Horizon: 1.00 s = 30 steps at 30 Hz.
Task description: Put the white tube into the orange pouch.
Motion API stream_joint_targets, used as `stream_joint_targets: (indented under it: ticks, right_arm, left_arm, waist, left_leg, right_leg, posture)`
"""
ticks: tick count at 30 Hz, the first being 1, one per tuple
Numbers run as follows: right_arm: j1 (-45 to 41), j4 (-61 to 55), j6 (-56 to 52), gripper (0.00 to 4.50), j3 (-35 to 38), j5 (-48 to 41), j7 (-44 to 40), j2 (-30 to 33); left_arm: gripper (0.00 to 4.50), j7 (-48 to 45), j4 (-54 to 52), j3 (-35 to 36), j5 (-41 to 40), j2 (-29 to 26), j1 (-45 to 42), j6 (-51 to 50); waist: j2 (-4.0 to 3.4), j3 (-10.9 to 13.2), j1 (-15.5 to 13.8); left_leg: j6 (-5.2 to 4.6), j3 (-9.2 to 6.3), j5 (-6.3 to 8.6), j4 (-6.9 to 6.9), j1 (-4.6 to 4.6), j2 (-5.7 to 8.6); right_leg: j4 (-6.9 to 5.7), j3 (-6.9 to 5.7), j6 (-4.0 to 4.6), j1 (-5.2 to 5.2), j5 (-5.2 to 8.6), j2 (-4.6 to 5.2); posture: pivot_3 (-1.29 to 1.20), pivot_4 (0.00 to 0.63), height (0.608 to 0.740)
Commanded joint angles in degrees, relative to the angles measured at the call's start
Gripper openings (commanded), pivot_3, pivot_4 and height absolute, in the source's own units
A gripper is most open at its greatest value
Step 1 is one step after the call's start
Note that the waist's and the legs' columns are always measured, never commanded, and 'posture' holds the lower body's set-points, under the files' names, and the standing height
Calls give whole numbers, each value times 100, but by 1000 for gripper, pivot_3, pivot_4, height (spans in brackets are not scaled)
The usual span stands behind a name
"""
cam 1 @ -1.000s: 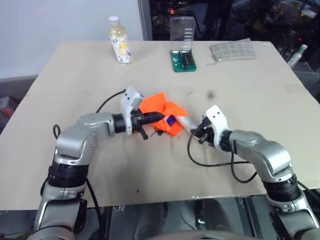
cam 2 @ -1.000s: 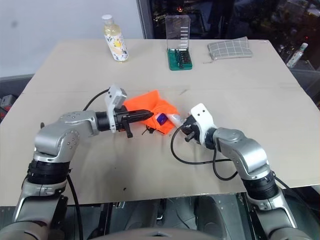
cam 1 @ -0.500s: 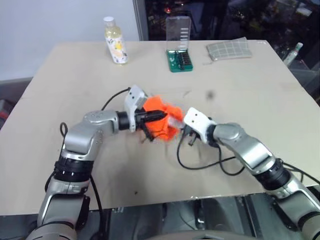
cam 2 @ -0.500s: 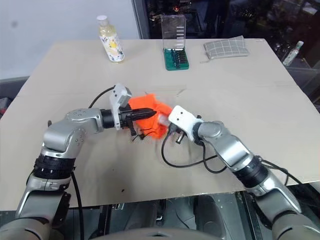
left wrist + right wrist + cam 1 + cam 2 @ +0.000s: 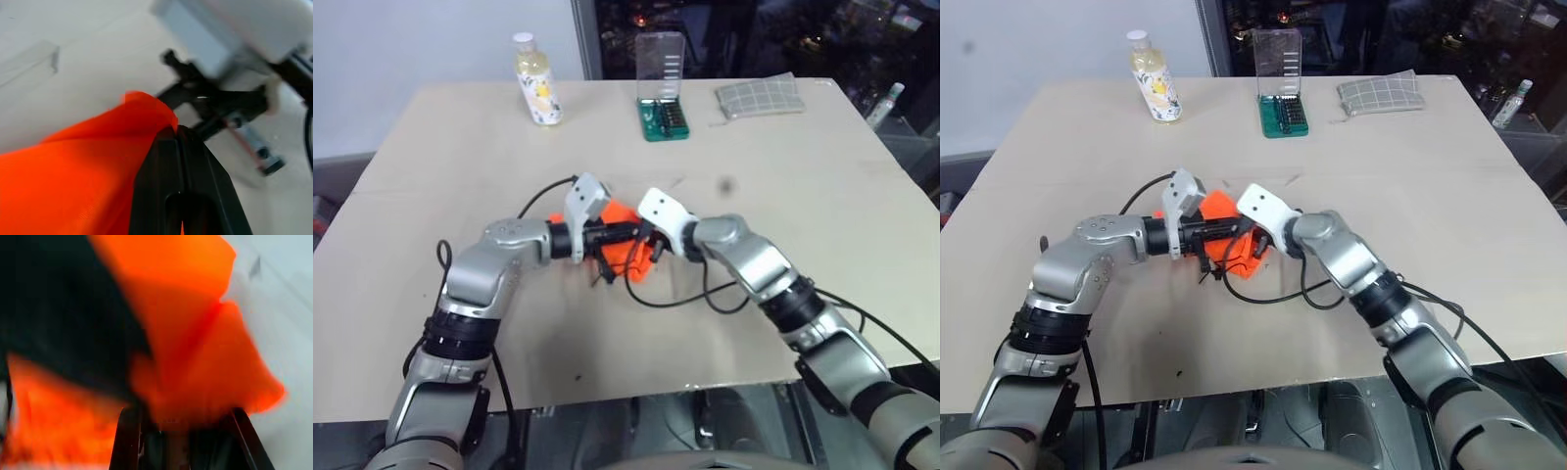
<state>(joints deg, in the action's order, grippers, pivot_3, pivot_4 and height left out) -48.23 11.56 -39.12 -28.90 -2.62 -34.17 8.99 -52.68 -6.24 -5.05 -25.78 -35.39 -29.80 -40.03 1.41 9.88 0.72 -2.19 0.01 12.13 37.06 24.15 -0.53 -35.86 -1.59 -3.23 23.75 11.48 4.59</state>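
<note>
Near the middle of the tan table (image 5: 822, 196), the two grippers meet over the orange pouch (image 5: 628, 257), which lies bunched on the surface with its dark cord trailing toward the near edge. The left gripper (image 5: 625, 231) reaches in from the left with its black fingers pressed together, pinching a fold of the pouch's fabric; the left wrist view makes this clear, the closed fingers (image 5: 182, 171) clamped on orange cloth. That same view catches the right gripper (image 5: 230, 105) just beyond the fold. The right wrist view shows the right gripper's two fingers (image 5: 126, 440) a little apart, with orange fabric bulging between them. Along the far edge stand a yellowish bottle (image 5: 535, 80), a green bit case (image 5: 665, 93) and a grey checked pouch (image 5: 759, 96).
</note>
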Motion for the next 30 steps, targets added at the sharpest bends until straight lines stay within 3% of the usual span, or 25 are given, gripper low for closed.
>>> stream_joint_targets:
  ticks: [1,3,7,11,15,21,25,30]
  right_arm:
    - [-80,122,394,1507,161,75,-39,-114]
    - [327,-620,312,2348,426,-119,-95,52]
    - [956,-1854,37,2348,803,-401,-264,479]
    - [1877,-3298,-897,2348,1593,-963,-157,926]
    - [2286,-3655,-1483,2348,1807,-1447,-116,835]
    - [2568,-3736,-2652,2348,2445,-2674,-11,78]
    - [2930,-3860,-3013,2348,2770,-3215,-10,79]
    - [3173,-3545,-2882,2348,2587,-3190,227,10]
  left_arm:
    - [0,-28,-232,50,38,-34,94,193]
    - [0,-19,-198,152,21,-47,219,261]
    - [0,-1,-150,272,-56,-37,329,270]
    - [0,216,-230,489,-446,235,214,-140]
    - [0,223,-307,604,-782,322,113,-560]
    - [0,573,-160,559,-773,566,-256,-794]
    - [0,741,-72,463,-713,750,-449,-923]
    - [0,888,23,398,-674,958,-555,-975]
  waist:
    - [-2,1,1]
    - [-2,1,-7]
    - [-4,3,-16]
    - [-4,2,-48]
    - [-3,2,8]
    - [-3,2,-17]
    - [-3,2,-58]
    - [-3,2,-33]
  left_leg:
    - [0,1,0,-2,0,2]
    - [0,1,0,-2,9,8]
    - [0,-6,1,-1,25,16]
    - [0,-22,1,5,36,15]
    - [0,-21,0,8,27,11]
    - [0,-22,0,7,6,-6]
    - [0,-17,0,7,11,11]
    - [-2,-12,1,7,13,18]
  right_leg:
    - [1,0,0,0,0,2]
    - [3,0,0,4,0,7]
    - [6,-7,-2,13,0,20]
    - [2,-24,-3,16,1,20]
    - [1,-25,-3,10,1,13]
    - [-4,-19,-2,-2,1,-7]
    - [2,-15,-2,-6,1,11]
    - [2,-10,-3,-2,1,17]
  posture:
    - [0,150,740]
    - [0,150,740]
    - [0,150,740]
    - [0,150,740]
    - [0,150,740]
    - [0,150,740]
    - [0,150,740]
    - [0,150,740]
